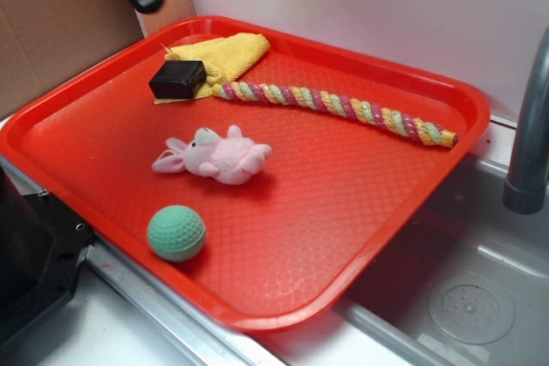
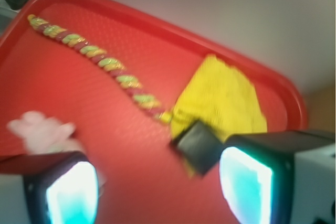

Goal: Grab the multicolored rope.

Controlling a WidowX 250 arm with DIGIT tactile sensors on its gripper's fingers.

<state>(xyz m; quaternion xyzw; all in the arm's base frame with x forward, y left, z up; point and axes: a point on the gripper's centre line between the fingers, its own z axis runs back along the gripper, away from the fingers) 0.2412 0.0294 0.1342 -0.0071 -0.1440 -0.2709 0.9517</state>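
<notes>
**Hovering over the tray, rope not yet touched**

Looking at the wrist view, we are seeing our gripper (image 2: 157, 182) standing wide apart, nothing between the two pads (image 2: 71, 195), and well above the red tray (image 1: 360, 237). In the exterior view only a scrap of the arm is showing at the top left corner.

The multicolored rope (image 1: 334, 105) is lying straight along the far side of the tray, running from just beside the yellow cloth (image 1: 225, 56) out toward the far right corner. The near end is touching or almost touching the cloth edge; we cannot tell which.

What we are worrying about:
- The black block (image 1: 177, 80) is sitting on the cloth right next to the rope's left end. Coming down there, we are risking clipping the block or pinching cloth along with rope.
- The right end is lying close to the tray rim, so a finger could be landing on the rim wall.
- The rope is thick and round. Closing along its length instead of across it, we are likely rolling it away.
- The wrist picture is blurred, so alignment is hard to judge.

Mid-span looks the safest target to us, with open tray on both sides.

Elsewhere, the pink plush bunny (image 1: 219, 157) and the green ball (image 1: 176, 233) are lying nearer the front, well apart from the rope and not blocking anything. A grey faucet (image 1: 530, 126) is standing right of the tray, over the sink (image 1: 463, 297).
</notes>
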